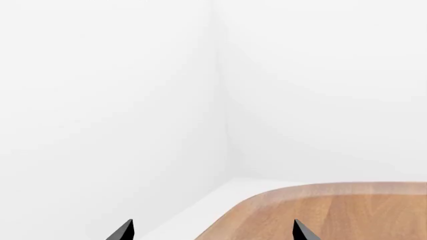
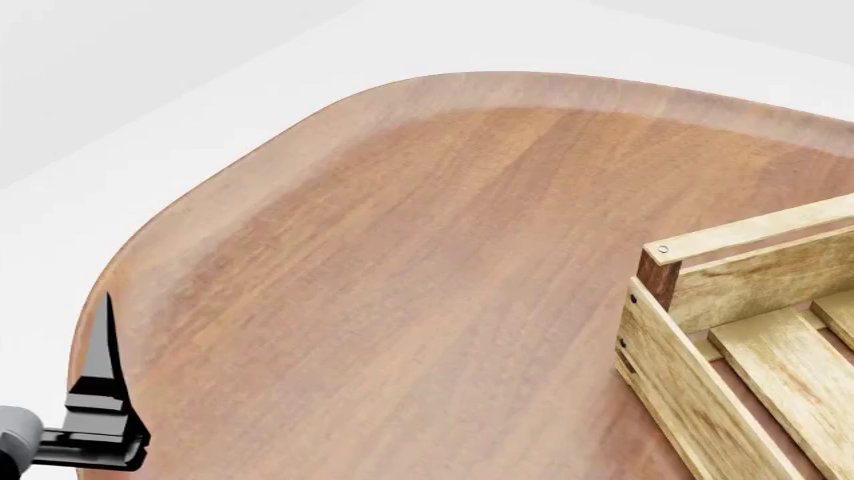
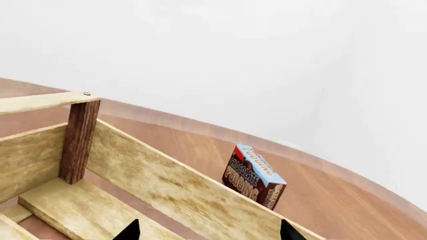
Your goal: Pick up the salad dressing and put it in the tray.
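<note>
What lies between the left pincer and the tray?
Only bare tabletop lies between the left pincer and the tray, as the head view shows.

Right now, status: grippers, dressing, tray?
Left gripper open, empty, at the table edge. Right gripper open over the tray. Dressing not in view. Pudding box beyond the tray wall.
</note>
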Motion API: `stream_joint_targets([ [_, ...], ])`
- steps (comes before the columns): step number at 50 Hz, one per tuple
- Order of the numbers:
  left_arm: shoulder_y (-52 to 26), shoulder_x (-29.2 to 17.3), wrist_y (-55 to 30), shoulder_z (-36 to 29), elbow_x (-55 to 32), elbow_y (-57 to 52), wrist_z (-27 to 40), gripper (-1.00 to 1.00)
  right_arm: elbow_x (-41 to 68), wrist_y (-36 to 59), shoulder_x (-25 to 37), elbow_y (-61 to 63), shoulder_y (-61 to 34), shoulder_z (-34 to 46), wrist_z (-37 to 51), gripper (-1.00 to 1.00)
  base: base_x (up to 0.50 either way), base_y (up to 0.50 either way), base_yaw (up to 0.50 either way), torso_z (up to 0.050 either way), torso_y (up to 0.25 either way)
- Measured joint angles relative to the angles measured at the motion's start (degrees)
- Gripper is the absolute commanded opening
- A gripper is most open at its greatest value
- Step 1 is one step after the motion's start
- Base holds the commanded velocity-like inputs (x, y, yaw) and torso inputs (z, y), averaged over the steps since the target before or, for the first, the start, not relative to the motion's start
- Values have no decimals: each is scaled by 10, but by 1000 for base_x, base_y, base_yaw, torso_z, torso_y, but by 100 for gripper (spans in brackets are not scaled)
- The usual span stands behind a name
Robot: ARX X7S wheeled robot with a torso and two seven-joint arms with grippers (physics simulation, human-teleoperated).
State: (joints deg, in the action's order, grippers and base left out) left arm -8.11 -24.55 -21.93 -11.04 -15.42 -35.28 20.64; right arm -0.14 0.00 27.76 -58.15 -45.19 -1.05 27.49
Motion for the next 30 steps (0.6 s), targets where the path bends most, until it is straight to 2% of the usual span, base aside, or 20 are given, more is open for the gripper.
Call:
stream_joint_targets([
  [15, 5, 1, 13, 19, -8, -19, 11, 100, 19, 143, 14, 439, 166, -29, 0, 100, 0, 0, 0, 0, 0],
  [30, 36, 7, 88, 63, -3, -68, 31, 100, 33, 183, 10, 790, 310, -77, 20, 100, 0, 0, 0, 0, 0],
])
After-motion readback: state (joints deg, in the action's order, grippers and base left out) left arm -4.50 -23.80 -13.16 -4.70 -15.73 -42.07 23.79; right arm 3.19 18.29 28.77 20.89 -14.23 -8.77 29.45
